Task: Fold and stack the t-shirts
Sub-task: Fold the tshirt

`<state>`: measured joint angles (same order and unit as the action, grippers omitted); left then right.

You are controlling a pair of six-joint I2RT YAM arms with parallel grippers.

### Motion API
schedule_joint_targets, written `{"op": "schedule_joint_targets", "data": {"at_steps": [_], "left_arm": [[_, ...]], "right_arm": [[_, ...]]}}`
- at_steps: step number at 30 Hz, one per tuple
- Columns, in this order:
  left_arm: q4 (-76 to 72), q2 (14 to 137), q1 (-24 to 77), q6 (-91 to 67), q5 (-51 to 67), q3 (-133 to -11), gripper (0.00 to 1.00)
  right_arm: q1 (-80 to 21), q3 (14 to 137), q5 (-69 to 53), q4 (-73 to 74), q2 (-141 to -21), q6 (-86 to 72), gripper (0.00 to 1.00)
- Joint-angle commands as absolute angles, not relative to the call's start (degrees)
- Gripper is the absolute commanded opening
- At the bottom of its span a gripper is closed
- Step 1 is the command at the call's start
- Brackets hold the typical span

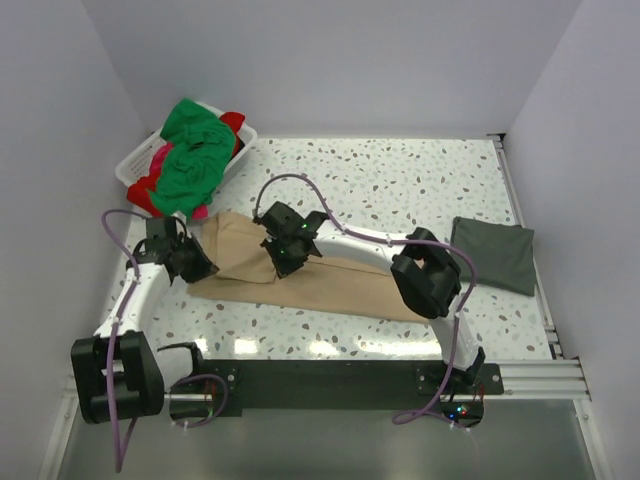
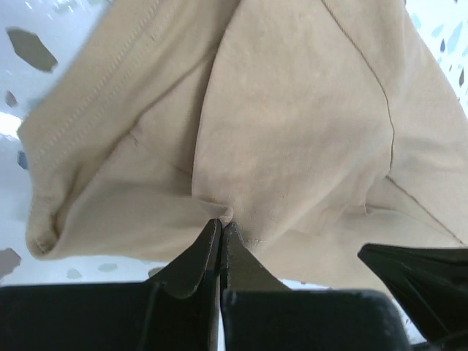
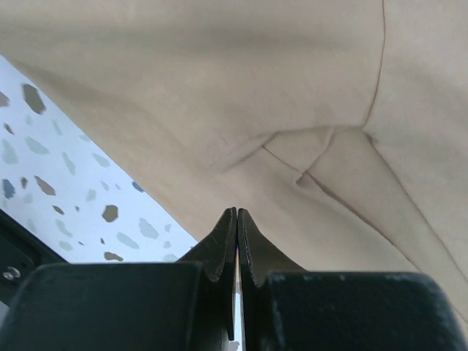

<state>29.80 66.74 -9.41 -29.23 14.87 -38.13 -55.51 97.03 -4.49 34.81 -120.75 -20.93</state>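
Recording the overhead view first: tan t-shirt (image 1: 340, 288) is lying spread in a long band across the middle of the speckled table (image 1: 400, 180), running from about 9 o'clock toward 4 o'clock. Left tool (image 1: 203, 266) is sitting at the shirt's 9 o'clock end. In its wrist view the fingers are pressing together with a pucker of tan cloth caught at the tips, and creases are fanning out from that spot. Right tool (image 1: 284, 265) is resting on the same shirt, just toward 3 o'clock of the left one. Its fingers are also meeting tip to tip, at the shirt's edge; whether any cloth is pinched between them I cannot tell. Dark grey t-shirt (image 1: 493, 253) is lying folded flat at the table's 3 o'clock edge, well apart from the tan one. White basket (image 1: 135, 165) is sitting at the 10 o'clock corner, holding a heap: green t-shirt (image 1: 195, 150) on top, red t-shirt (image 1: 145, 195) and pink t-shirt (image 1: 159, 153) showing beneath it and spilling over the 6 o'clock rim, near the tan shirt's end.
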Motion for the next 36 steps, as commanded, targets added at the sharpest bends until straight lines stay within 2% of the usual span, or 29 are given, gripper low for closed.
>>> {"op": "schedule_joint_targets", "data": {"at_steps": [1,11,14,16,23,29,36], "left_arm": [[31.9,63.2,-7.3,-32.2,15.7,-35.9,0.00],[35.5,57.6,-4.0,-35.1,12.0,-34.3,0.00],[36.5,56.4,-3.9,-35.4,11.1,-34.1,0.00],[36.7,56.0,-3.9,-35.8,11.3,-33.1,0.00],[36.0,55.0,-3.7,-36.9,12.0,-31.6,0.00],[36.1,55.6,-3.4,-37.1,11.7,-31.5,0.00],[36.7,56.1,-3.2,-36.7,11.3,-32.1,0.00]], "right_arm": [[-55.8,95.0,-5.2,36.7,-117.1,-19.3,0.00],[-55.8,90.3,-6.5,33.9,-114.5,-20.5,0.00],[-55.8,90.2,-7.8,32.1,-114.8,-21.7,0.06],[-55.8,90.2,-8.9,30.7,-115.0,-22.8,0.15],[-55.8,90.3,-10.3,27.3,-117.7,-24.5,0.29],[-55.8,93.2,-10.5,26.0,-120.8,-24.8,0.36],[-55.8,96.1,-10.4,25.7,-124.4,-25.4,0.40]]}}
